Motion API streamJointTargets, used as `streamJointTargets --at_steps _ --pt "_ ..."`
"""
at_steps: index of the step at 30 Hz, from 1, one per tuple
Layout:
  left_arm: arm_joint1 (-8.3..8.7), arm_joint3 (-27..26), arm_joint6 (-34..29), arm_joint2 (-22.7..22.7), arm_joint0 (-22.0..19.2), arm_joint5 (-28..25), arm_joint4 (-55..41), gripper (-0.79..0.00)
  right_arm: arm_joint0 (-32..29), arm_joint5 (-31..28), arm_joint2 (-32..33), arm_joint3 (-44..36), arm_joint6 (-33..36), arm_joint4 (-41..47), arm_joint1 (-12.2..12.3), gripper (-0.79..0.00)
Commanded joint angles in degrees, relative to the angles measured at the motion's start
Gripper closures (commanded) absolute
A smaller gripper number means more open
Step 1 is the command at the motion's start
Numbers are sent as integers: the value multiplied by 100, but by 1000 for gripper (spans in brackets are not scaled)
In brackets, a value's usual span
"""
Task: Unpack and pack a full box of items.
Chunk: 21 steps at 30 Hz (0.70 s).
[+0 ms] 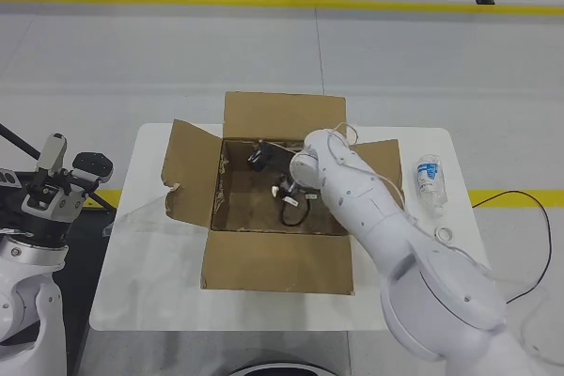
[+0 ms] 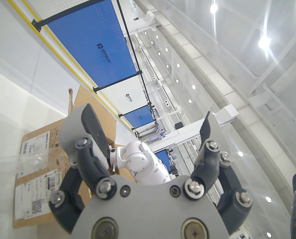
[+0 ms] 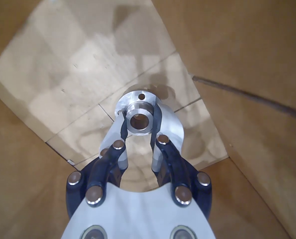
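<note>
My right gripper [image 3: 139, 121] pinches the flange [image 3: 134, 97] by its hub, deep in the box [image 1: 273, 261] at mid-desk [image 1: 150, 301]. The left gripper [image 2: 148, 112] gapes empty past the desk's left edge. On lifting, the smooth steel could slip loose or snag a wall.

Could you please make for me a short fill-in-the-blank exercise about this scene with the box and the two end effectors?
1. The metal part held by the right end effector is ____ the cardboard box.
2. The left end effector is ____ and holds nothing.
3. The bottle lies on the ____, outside the box.
Missing words: inside; open; table.
</note>
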Motion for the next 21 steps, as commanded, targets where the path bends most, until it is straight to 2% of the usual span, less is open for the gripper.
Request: streamJointTargets --at_steps 1,7,13,17,21 --pt "0 0 0 0 0 0 0 -785 31 -186 53 -90 -90 38 33 0" --pt "0 0 0 0 0 0 0 -785 79 -544 277 -621 -335 53 262 0" --pt "0 0 0 0 0 0 0 -785 -154 -556 699 -1771 -251 -90 750 0" --pt "0 0 0 0 0 0 0 -785 -709 -268 1279 -3258 191 -321 1266 0" --pt "0 0 0 0 0 0 0 -785 -1757 52 2184 -5368 952 -699 1831 0"
